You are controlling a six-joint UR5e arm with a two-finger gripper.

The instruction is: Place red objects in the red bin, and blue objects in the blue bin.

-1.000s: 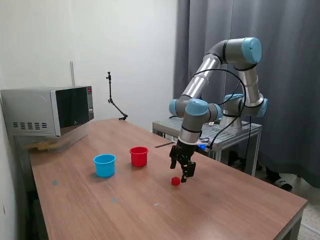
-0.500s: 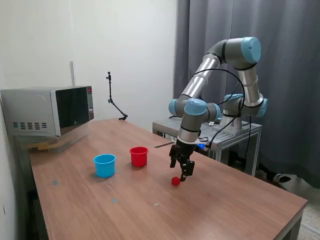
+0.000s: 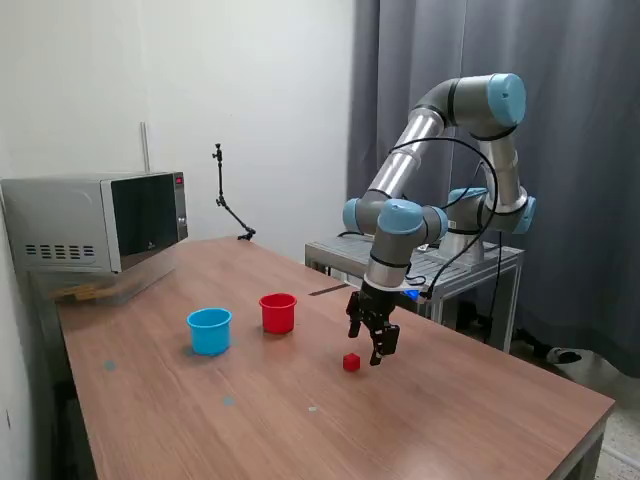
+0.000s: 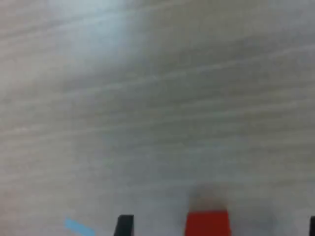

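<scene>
- So vs a sec ago, the black two-finger gripper slid a bit toward the exterior view's right; it was nearly over the small solid red cube, now it sits just beside it, on the cube's right in the frame.
- Cube itself hasn't budged, same spot on the brown wood-grain table, center of the frame, slightly below middle.
- Jaws look wide apart w/ nothing between them in the exterior view. Wrist view is blurry: one dark finger shows at the bottom edge, and the red cube is just beside it, also at the bottom edge. So imo open and empty, not clamped on anything.
- Round red plastic cup is left of center, and the round light blue plastic cup sits further left, near it. Both upright, and I can't see inside them.
- No dark blue cubes visible anywhere rn, can't tell where they are.
- What it means, my guess: arm is lining up on the cube, not grabbing yet. It needs to get the fingers either side of the cube, close, then carry it over to the red cup, which is well apart to the left.
</scene>
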